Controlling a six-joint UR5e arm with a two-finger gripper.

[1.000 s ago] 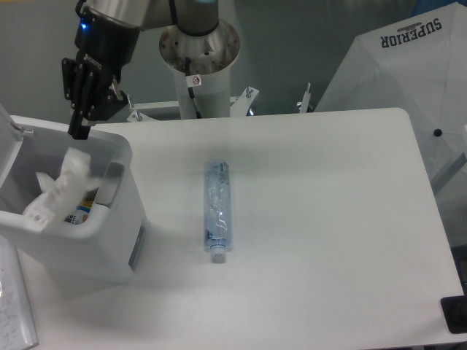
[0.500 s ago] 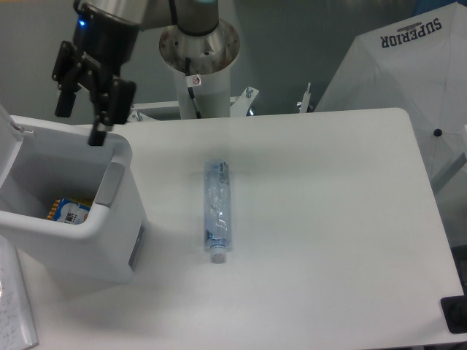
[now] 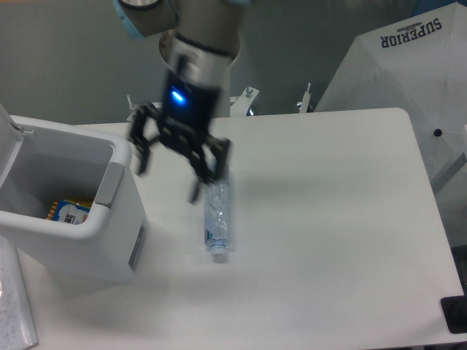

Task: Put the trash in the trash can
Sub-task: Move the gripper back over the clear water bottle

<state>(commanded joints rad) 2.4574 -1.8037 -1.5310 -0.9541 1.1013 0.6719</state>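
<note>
On the bench [image 3: 328,219], near its middle, the bottle [image 3: 218,222] lies flat with its long axis running far to near and its white cap pointing toward the near edge. The gripper [image 3: 169,173], blurred, hangs spread wide and empty over the bottle's far end, between it and the bin [image 3: 109,240] at the left.

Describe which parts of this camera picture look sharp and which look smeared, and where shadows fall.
In the fixed camera view, the hand and the arm above it are smeared by motion blur, its fingers spread open; the crushed plastic bottle, the white trash can and the table are sharp. Lighting is even, with soft shadows beside the trash can and under the hand, and no strong glare.
</note>
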